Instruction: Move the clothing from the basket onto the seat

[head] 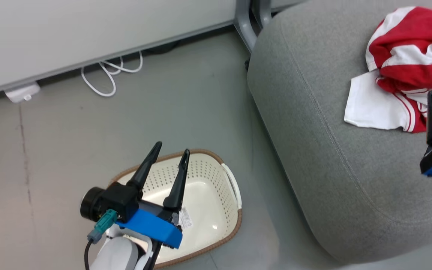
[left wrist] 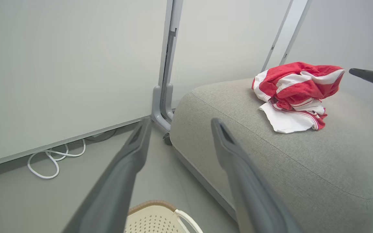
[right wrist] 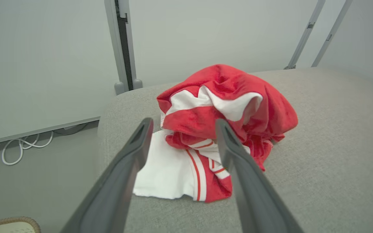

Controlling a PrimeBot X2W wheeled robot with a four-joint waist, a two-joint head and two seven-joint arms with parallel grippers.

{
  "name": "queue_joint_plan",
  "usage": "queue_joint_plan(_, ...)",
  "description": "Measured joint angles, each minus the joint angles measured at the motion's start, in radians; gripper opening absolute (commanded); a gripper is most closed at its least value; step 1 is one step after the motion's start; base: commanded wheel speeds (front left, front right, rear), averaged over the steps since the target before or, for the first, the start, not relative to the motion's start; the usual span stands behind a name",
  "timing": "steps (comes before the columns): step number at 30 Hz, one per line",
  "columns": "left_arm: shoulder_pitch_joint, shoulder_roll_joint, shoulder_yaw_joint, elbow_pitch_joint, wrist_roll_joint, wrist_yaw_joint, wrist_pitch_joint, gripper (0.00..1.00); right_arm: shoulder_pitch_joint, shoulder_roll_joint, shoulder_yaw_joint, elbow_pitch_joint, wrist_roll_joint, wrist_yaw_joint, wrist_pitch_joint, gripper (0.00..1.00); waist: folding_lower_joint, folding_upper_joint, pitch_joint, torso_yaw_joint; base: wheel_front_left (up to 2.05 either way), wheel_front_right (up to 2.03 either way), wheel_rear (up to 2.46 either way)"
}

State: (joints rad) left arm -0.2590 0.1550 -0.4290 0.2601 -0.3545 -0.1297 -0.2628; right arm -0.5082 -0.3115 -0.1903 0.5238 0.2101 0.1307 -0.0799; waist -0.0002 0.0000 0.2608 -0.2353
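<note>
Clothing (head: 407, 48) lies crumpled on the seat (head: 313, 131), at its right side in head view, white panel splayed toward the basket side. It's a heap w/ no clear long axis. R tool (right wrist: 183, 122) hovers right at it, fingers apart, nothing btwn them, heap just ahead of & under the tips. L tool (head: 172, 147) is also spread wide & empty, over the basket (head: 212, 176), well apart from the clothing. Basket interior, as far as visible, shows no red fabric; the part under the L arm is hidden. So the job's prob still to do. L tool is the nearer to the basket; R tool should just take hold of the cloth.
</note>
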Motion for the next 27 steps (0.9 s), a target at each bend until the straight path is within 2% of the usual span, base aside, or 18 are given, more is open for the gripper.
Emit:
queue_joint_plan(7, 0.104, -0.029, 0.08, 0.017, 0.002, 0.0, 0.0, 1.0, 0.242, 0.089, -0.001, -0.237, -0.001, 0.0, 0.062, 1.0, -0.0001, 0.0, -0.127, 0.079, 0.0, 0.0, 0.0)
queue_joint_plan(13, 0.167, -0.038, 0.141, 0.019, 0.011, 0.0, 0.0, 1.0, 0.377, 0.177, 0.018, -0.382, -0.025, 0.0, 0.088, 1.0, -0.0001, 0.0, -0.192, 0.157, 0.0, 0.0, 0.0)
queue_joint_plan(19, 0.204, -0.047, 0.204, 0.016, 0.013, 0.0, 0.0, 1.0, 0.451, 0.224, 0.03, -0.452, -0.043, 0.0, 0.079, 1.0, -0.0001, 0.0, -0.229, 0.225, 0.0, 0.0, 0.0)
queue_joint_plan(27, 0.224, -0.05, 0.256, 0.028, 0.004, 0.0, 0.0, 1.0, 0.514, 0.25, 0.061, -0.472, -0.058, 0.0, 0.048, 1.0, 0.0001, 0.0, -0.258, 0.29, 0.0, 0.0, 0.0)
